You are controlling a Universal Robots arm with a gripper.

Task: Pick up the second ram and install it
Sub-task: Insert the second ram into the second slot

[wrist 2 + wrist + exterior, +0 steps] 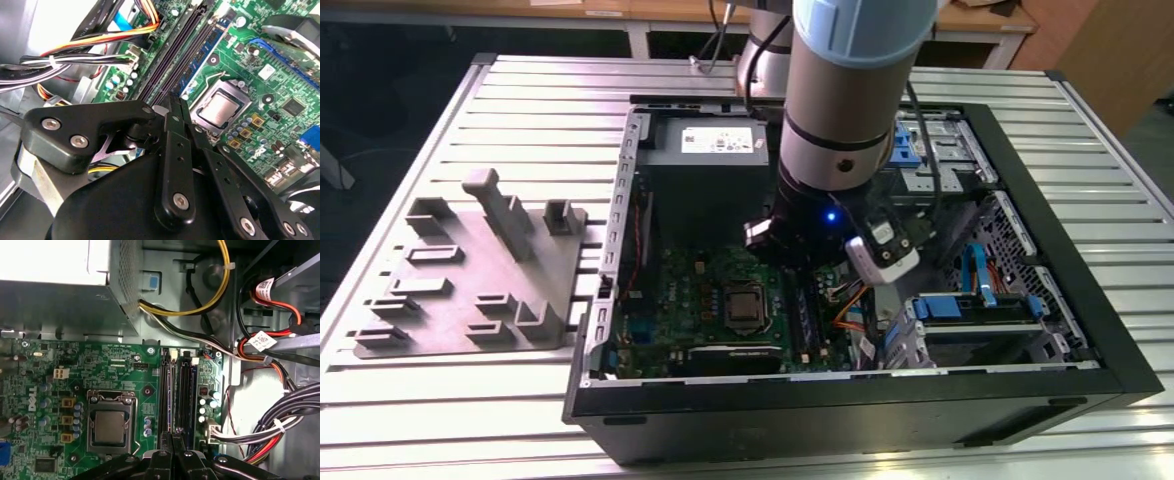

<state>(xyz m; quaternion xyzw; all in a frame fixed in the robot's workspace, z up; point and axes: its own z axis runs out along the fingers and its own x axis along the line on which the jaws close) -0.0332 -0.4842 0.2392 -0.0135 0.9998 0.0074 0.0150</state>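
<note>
In the exterior view the arm reaches down into the open computer case, with my gripper (817,268) low over the green motherboard (707,290). The second ram (170,395) is a thin dark blue stick standing edge-on in the black memory slot nearest the processor (110,427). In both wrist views it runs straight in under my fingertips (172,436). The fingers (176,107) are closed together about halfway along the slot, apparently with the stick (200,65) between them. The half of the stick beyond them stays in view.
A second black memory slot (186,395) lies beside the stick, away from the processor. Bundled cables (280,430) and drive cages (974,310) crowd the far side of the slots. The power supply (707,145) sits past the slots' end. A grey holder fixture (474,270) stands outside the case.
</note>
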